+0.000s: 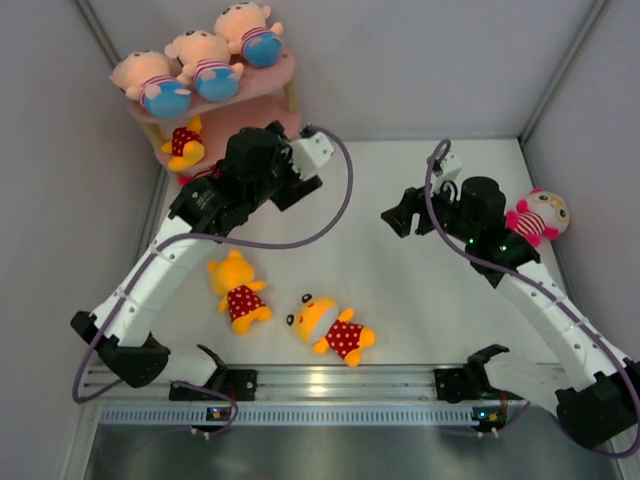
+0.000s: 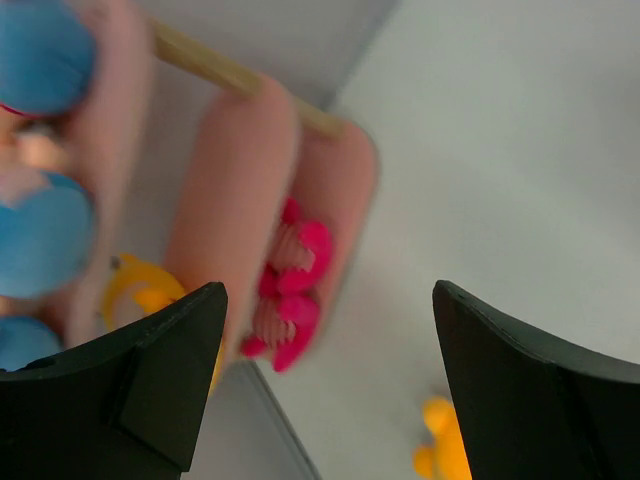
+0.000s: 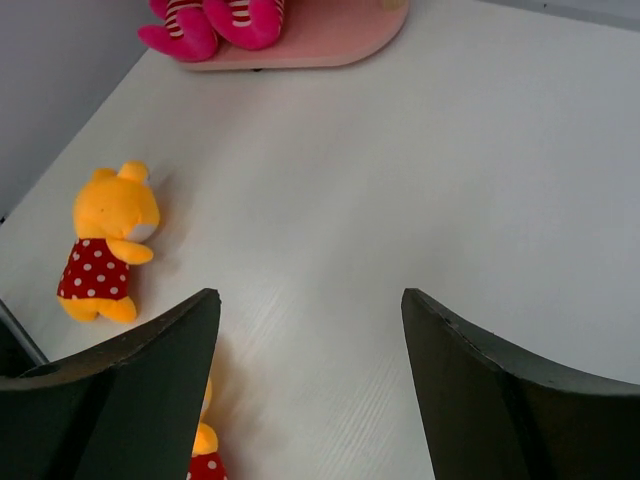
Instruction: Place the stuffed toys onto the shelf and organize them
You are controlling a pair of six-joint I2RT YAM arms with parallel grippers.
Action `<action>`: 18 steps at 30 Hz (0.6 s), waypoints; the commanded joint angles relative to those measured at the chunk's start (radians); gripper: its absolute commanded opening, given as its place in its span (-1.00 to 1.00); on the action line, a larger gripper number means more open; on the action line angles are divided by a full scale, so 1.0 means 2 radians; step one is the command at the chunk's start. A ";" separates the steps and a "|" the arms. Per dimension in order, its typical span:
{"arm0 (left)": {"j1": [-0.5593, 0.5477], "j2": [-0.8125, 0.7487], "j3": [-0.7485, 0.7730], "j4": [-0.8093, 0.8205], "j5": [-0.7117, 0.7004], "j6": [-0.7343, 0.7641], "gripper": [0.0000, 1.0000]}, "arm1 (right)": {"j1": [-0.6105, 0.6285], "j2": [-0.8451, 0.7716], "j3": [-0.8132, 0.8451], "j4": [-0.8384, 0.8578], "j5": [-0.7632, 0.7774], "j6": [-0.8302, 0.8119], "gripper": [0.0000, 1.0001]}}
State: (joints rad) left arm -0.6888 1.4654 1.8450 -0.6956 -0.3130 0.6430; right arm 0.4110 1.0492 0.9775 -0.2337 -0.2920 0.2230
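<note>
— Just ahead of left gripper (image 2: pixel 328 290), jaws apart, empty: shelf (image 1: pixel 283 75), pink doll (image 2: pixel 295 290) on lowest board.
— Back out straight, clear of posts (image 2: pixel 230 72); then behind, yellow bear (image 1: pixel 237 290) on table (image 1: pixel 420 300). Right gripper (image 3: pixel 308 295) apart, empty too.

White table (image 1: pixel 400 290), grey walls (image 1: pixel 420 60) around it, metal rail (image 1: pixel 350 380) along near edge
</note>
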 commanded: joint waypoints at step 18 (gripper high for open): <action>0.229 -0.081 -0.348 -0.146 0.136 -0.148 0.59 | 0.378 -0.067 -0.152 -0.132 0.035 -0.561 0.53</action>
State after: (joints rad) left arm -0.2428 1.3380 1.1805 -1.0309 -0.0586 0.4137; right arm 1.1080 0.8982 0.7025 -0.3828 -0.3054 -0.6853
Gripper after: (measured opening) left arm 0.791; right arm 0.768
